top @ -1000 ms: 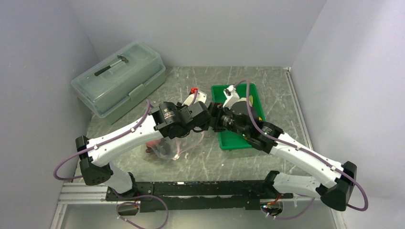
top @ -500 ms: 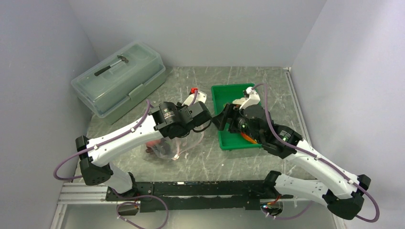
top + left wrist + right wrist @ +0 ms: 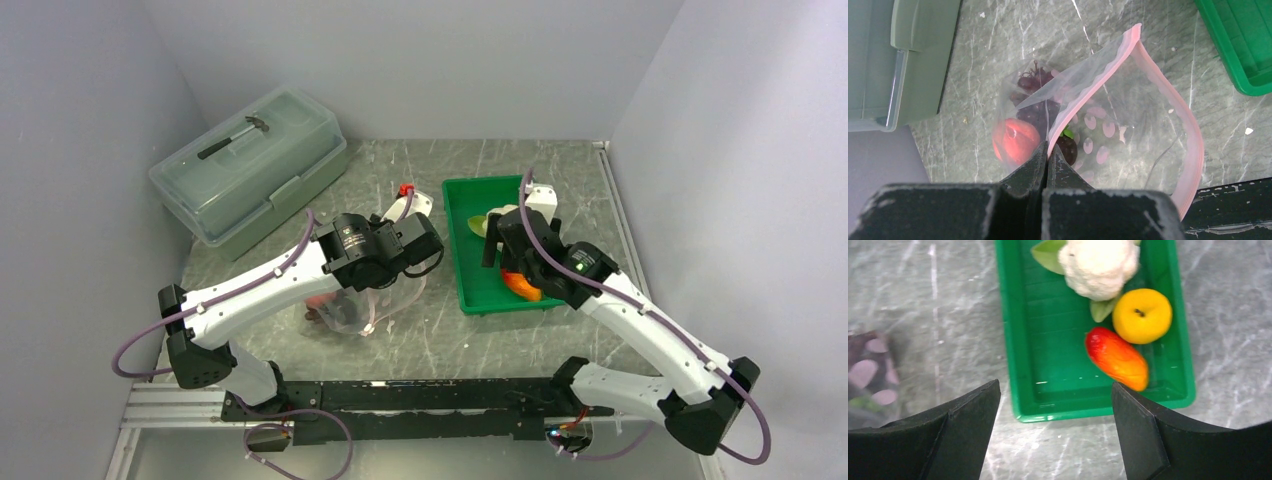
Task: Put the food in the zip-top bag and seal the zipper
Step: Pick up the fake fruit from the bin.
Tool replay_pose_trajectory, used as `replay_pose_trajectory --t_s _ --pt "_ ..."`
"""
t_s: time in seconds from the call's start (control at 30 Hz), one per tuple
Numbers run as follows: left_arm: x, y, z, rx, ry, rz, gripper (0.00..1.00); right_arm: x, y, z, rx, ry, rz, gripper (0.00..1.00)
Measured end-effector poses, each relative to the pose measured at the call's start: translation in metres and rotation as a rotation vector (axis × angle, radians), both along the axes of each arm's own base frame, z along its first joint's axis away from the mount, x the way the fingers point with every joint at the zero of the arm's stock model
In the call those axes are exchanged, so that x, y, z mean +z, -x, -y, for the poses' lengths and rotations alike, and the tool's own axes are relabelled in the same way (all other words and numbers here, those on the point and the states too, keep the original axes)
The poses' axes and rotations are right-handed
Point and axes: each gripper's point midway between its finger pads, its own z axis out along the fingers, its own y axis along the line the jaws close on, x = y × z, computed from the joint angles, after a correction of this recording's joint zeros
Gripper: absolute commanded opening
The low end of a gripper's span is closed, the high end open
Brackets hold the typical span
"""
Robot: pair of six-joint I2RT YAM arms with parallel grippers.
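Note:
My left gripper is shut on the pale pink zipper edge of the zip-top bag and holds its mouth open above the table. Inside the bag lie a dark grape bunch, a pink-red peach and a dark plum. Over the near end of the green tray hovers my right gripper, open and holding nothing. In the tray sit a white cauliflower, a yellow apple and a red-orange pepper.
A large translucent lidded box stands at the back left, and its edge shows in the left wrist view. A black rail runs along the near table edge. Grey walls close in the left, back and right sides.
My right arm has swung away from the bag's mouth to the right, over the tray, and its jaws have spread a little wider. The left arm and bag have not moved.

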Motion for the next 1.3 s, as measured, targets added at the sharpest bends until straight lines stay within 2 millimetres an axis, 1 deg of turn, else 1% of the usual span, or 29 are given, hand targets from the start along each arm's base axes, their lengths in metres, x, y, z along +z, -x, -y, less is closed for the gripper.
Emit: replay_pose_trajectory --t_s 0.17,0.23,0.37,0.63,0.83,1.13,1.2,1.3 --pt "-0.002 0.000 -0.001 0.000 -0.006 -0.004 0.00 -0.026 -0.010 0.031 -0.078 0.084 -0.074 0.89" --pt "-0.003 0.001 -0.001 0.000 -0.008 -0.005 0.00 -0.037 -0.011 0.038 -0.092 0.107 -0.107 0.92" --pt "-0.005 0.001 -0.002 0.000 -0.014 -0.007 0.00 -0.059 -0.011 0.045 -0.098 0.144 -0.176 0.97" --pt "-0.008 0.002 -0.005 0.000 -0.017 -0.009 0.00 -0.106 -0.013 0.061 -0.140 0.151 -0.308 0.99" --pt "-0.008 0.004 -0.007 0.002 -0.012 -0.008 0.00 -0.143 -0.017 0.066 -0.167 0.124 -0.399 1.00" --pt "-0.003 0.005 -0.011 0.003 0.001 -0.002 0.00 -0.176 -0.027 0.075 -0.214 0.095 -0.451 1.00" --pt "-0.003 0.006 -0.012 0.003 0.003 -0.001 0.00 -0.181 -0.026 0.077 -0.219 0.095 -0.456 1.00" --pt "-0.002 0.006 -0.013 0.003 0.005 0.000 0.00 -0.181 -0.028 0.076 -0.218 0.092 -0.450 0.98"
